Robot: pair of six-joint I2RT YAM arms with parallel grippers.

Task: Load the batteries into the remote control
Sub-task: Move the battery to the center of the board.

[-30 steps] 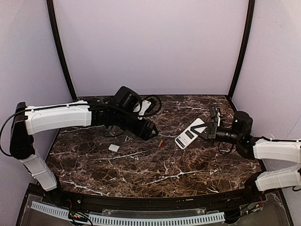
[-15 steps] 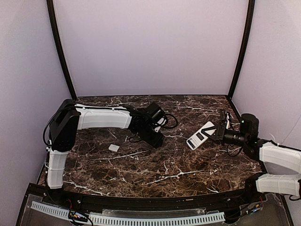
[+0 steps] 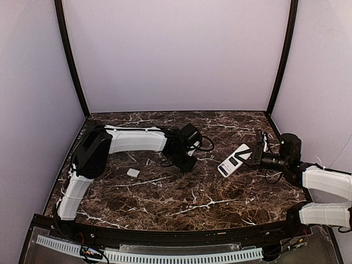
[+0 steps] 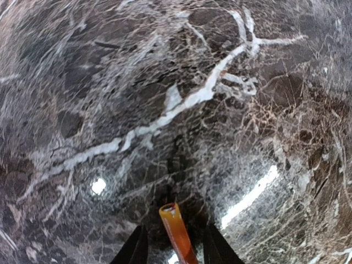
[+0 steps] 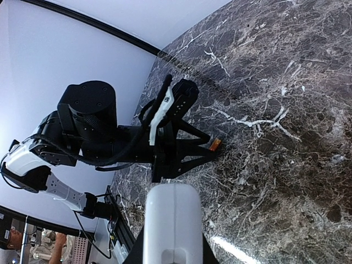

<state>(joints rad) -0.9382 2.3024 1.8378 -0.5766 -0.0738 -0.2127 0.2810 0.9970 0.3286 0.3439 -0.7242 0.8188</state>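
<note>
Table: dark brown marble top with white veins.
Left arm: it has swung down and stretched low toward the small orange battery, with the wrist tipped to the table.
Left gripper: the jaws have narrowed but stand a little apart, astride the battery, not yet pinching it.
Right gripper: closed on one end of the remote.
Battery: the slim orange cylinder lies left of the remote, between the left fingers; the pickup seems near.
Dark battery: not seen.

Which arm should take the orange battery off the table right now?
Left. The left gripper straddles the orange battery, with its jaws open on either side. The right gripper is shut on the remote control and is well away from that battery.
</note>
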